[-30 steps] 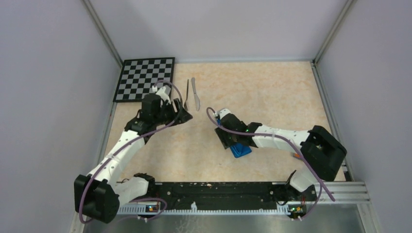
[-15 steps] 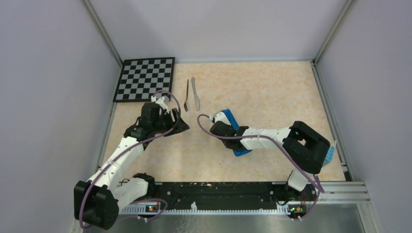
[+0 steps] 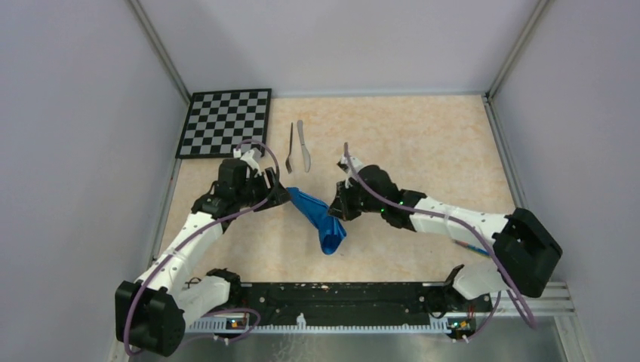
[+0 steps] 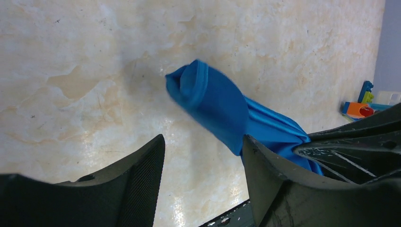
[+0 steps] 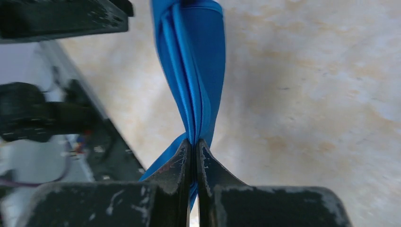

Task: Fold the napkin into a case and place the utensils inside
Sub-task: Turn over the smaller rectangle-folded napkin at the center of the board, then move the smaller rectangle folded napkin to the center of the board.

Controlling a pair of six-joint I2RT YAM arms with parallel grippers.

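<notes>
Right gripper [image 3: 337, 210] pinching bunched napkin [image 3: 321, 220] mid-table; left gripper [image 3: 281, 194] open beside it.
Right wrist view: both fingers pressed flat together on a gathered fold of the blue cloth, which runs away from them as a twisted rope. Top view: napkin lies on a diagonal between the two grippers, its upper end just beside the left gripper, a loose tail past the right gripper toward the near edge. Cannot tell if the cloth touches the table [image 3: 423, 143]. Left wrist view: jaws well apart, bare table between them, cloth passing outside one finger, not gripped. Not yet folded into a case. Fork [image 3: 290, 148] and knife [image 3: 303, 145] lie side by side farther back, apart from the napkin, right of the checkerboard [image 3: 226, 121].
</notes>
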